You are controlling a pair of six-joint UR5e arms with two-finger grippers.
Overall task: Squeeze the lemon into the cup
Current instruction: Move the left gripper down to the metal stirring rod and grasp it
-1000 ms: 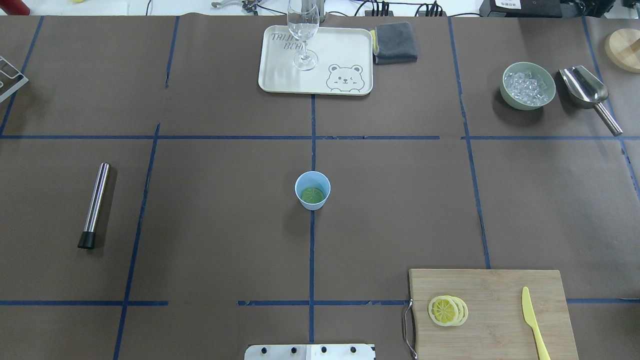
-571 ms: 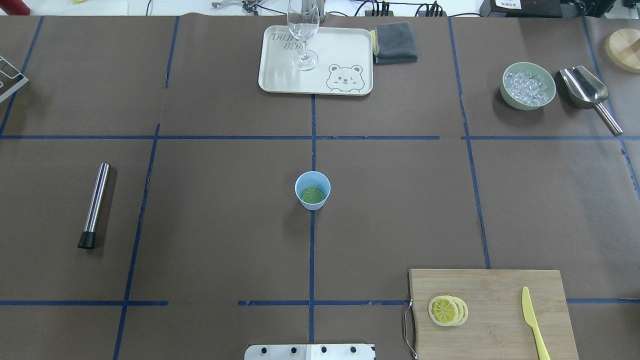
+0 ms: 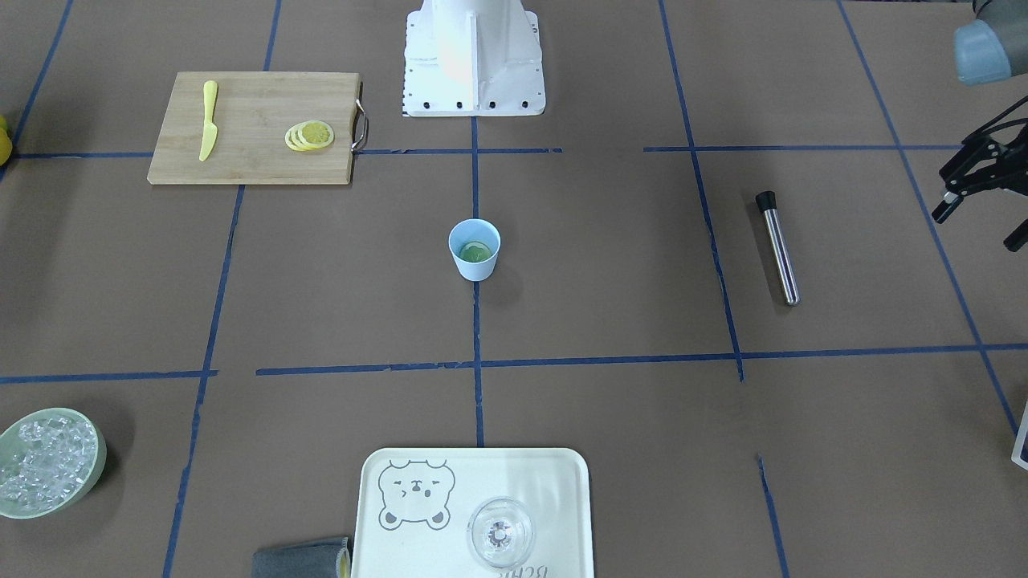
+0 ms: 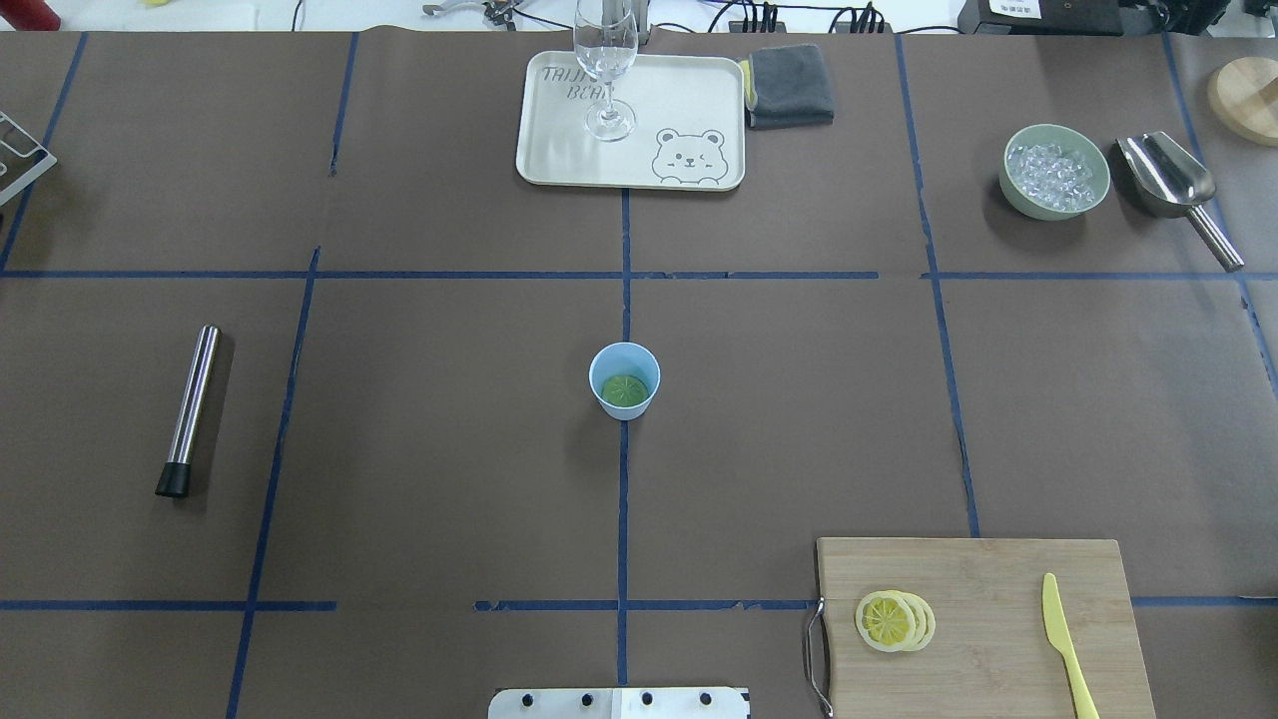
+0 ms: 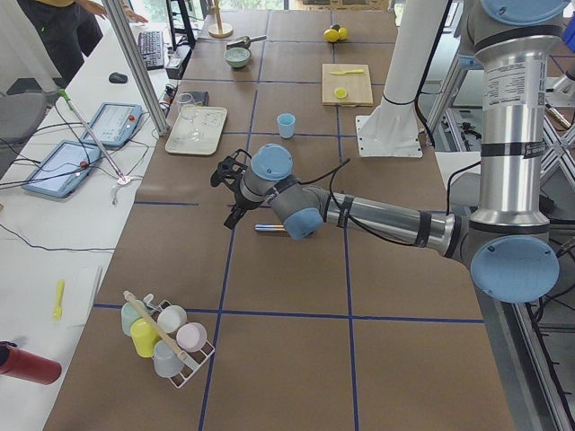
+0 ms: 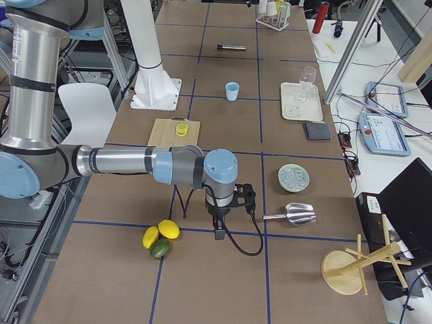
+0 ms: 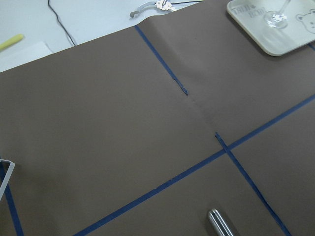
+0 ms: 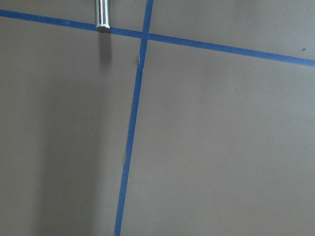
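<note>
The light-blue cup (image 4: pixel 624 379) stands upright at the table's middle, and shows too in the front view (image 3: pixel 474 249); a green slice lies inside it. A stack of yellow lemon slices (image 4: pixel 894 620) lies on the wooden cutting board (image 4: pixel 998 569) near the robot's right front. My left gripper (image 3: pixel 977 229) hangs open and empty above the table's far left end, well away from the cup. My right gripper (image 6: pixel 233 214) shows only in the exterior right view, beyond the table's right end near the scoop; I cannot tell whether it is open or shut.
A steel muddler (image 4: pixel 190 409) lies on the left. A cream tray (image 4: pixel 559 150) with a stemmed glass (image 4: pixel 606 70) and a grey cloth (image 4: pixel 789 85) are at the back. A green ice bowl (image 4: pixel 1055 170), a metal scoop (image 4: pixel 1168 180) and a yellow toy knife (image 4: pixel 1063 629) are on the right.
</note>
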